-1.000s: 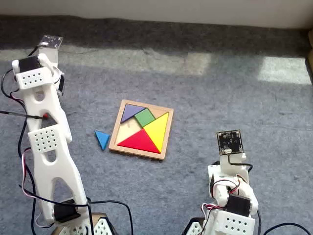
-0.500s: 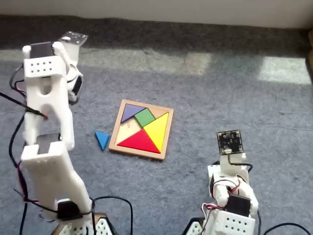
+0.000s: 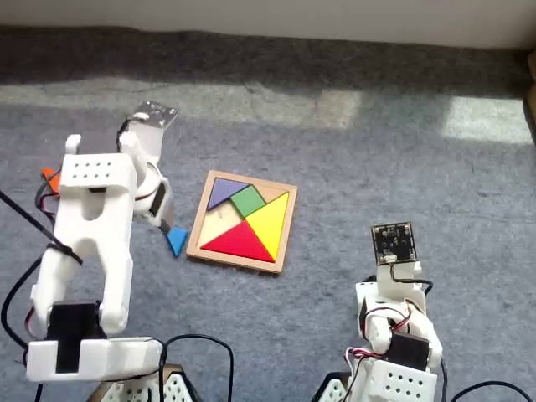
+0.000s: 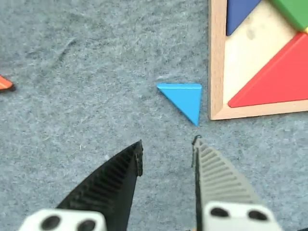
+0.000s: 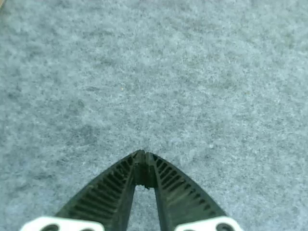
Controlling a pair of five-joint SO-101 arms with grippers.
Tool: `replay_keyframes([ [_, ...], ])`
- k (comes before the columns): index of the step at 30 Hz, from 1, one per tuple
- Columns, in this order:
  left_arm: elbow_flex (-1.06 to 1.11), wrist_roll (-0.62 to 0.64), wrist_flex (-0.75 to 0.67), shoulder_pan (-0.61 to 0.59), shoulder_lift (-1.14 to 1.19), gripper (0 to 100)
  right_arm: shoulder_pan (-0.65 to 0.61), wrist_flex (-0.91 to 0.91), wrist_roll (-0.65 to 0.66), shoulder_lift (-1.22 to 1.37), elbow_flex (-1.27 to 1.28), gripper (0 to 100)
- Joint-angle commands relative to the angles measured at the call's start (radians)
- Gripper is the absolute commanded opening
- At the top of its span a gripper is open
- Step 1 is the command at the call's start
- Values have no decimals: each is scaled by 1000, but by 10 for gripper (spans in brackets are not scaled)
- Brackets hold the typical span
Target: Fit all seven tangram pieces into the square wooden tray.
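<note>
The left gripper (image 4: 167,143), swung in over the past second, hovers with jaws wide just short of the blue triangle (image 4: 185,98) lying on the carpet beside the wooden tray (image 4: 215,57), an orange piece (image 4: 4,83) well apart, while the right gripper (image 5: 144,159) sits with jaws closed.

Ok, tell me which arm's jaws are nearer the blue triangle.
Left. The left jaws stand open just short of the blue triangle; the right jaws, shut, hang over carpet across the tray.
</note>
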Motion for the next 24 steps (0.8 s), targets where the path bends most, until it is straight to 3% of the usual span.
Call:
replay_keyframes([
  [1,139,94,-166,24,-77,292,13,-1,-2,-13,65,5],
  [12,196,137,-427,21,196,268,13,1,-2,-13,65,5],
  [24,102,160,-370,-2,274,255,13,1,-2,-13,65,5],
])
